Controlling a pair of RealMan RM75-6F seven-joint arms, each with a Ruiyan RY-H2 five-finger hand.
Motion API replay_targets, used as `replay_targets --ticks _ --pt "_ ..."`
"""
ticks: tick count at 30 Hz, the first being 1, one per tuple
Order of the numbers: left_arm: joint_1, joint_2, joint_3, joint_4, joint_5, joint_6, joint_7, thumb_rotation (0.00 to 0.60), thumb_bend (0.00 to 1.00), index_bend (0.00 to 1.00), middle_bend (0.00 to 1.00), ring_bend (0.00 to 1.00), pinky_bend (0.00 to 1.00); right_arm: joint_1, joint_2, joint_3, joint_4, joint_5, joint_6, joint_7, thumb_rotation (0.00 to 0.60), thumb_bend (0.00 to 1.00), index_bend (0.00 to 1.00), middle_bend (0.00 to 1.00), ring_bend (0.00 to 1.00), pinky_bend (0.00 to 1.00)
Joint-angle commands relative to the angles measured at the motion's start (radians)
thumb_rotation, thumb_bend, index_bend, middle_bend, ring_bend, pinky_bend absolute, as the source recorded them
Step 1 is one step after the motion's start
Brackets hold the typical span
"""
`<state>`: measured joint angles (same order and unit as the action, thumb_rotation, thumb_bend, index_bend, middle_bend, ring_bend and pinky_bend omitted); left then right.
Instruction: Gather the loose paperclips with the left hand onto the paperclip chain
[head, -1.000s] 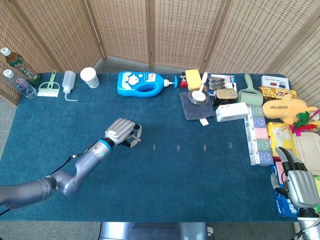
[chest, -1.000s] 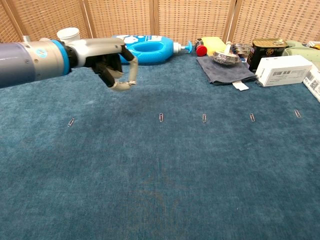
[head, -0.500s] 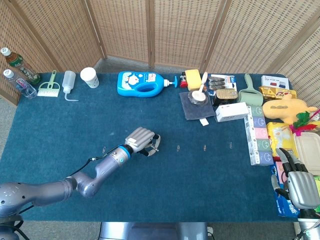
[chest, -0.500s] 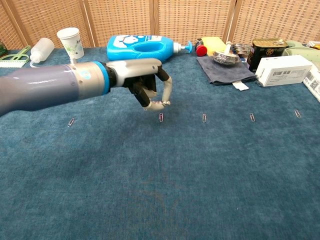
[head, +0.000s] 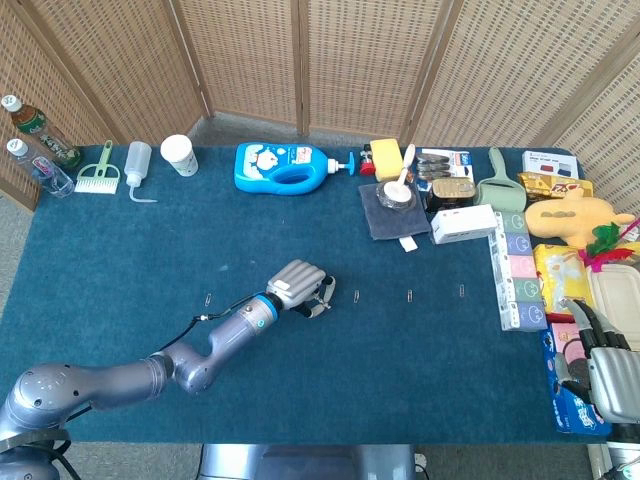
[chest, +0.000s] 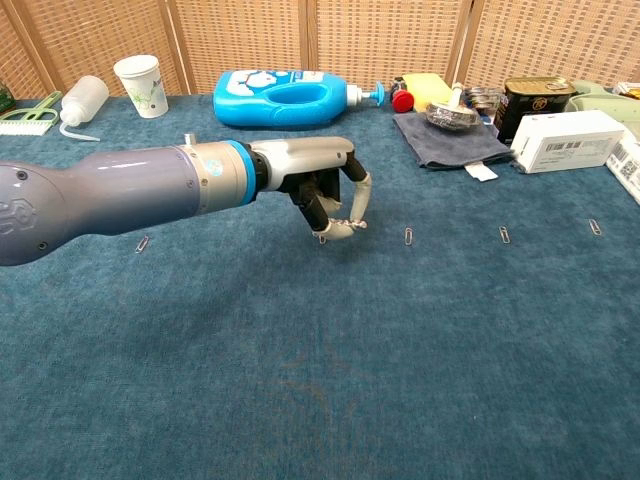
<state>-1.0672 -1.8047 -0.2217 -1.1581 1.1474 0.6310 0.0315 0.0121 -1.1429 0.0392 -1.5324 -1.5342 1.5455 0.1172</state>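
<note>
Mid-table, the left hand (chest: 325, 195) hangs over the row's second clip, which is mostly hidden under it. Fingers (chest: 352, 205) curled, tips close together; a short chain (chest: 347, 224) seems pinched there. Step: adding this clip. Next: lower, hook it. Loose clips (chest: 409, 236) lie right; one (chest: 142, 243) left. Right hand (head: 608, 372) idle, fingers apart, near right edge.

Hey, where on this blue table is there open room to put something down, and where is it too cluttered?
Bare cloth runs along the near edge of the table, below the left hand and the row of paperclips. More lies between the detergent bottle and that row. The right side is crowded around the white box and yellow plush toy.
</note>
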Motion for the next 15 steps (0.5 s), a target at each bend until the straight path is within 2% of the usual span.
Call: replay_targets --ticks 1,8,15 --pt "-0.004 -0.005 0.004 0.005 -0.004 -0.006 0.010 0.600 0.39 0.67 1.00 1.00 1.00 -0.003 0.002 0.002 0.005 0.003 0.004 0.007 0.600 0.51 0.00 0.12 0.10 0.22" --pt "-0.003 -0.003 0.002 0.002 -0.013 0.004 0.025 0.600 0.39 0.67 1.00 1.00 1.00 -0.004 0.000 0.001 0.014 0.000 0.004 0.018 0.600 0.51 0.00 0.12 0.10 0.22" --pt "0.008 0.037 -0.004 -0.030 -0.019 0.020 0.029 0.600 0.39 0.67 1.00 1.00 1.00 -0.007 0.002 0.001 0.011 -0.004 0.009 0.018 0.600 0.51 0.00 0.12 0.10 0.22"
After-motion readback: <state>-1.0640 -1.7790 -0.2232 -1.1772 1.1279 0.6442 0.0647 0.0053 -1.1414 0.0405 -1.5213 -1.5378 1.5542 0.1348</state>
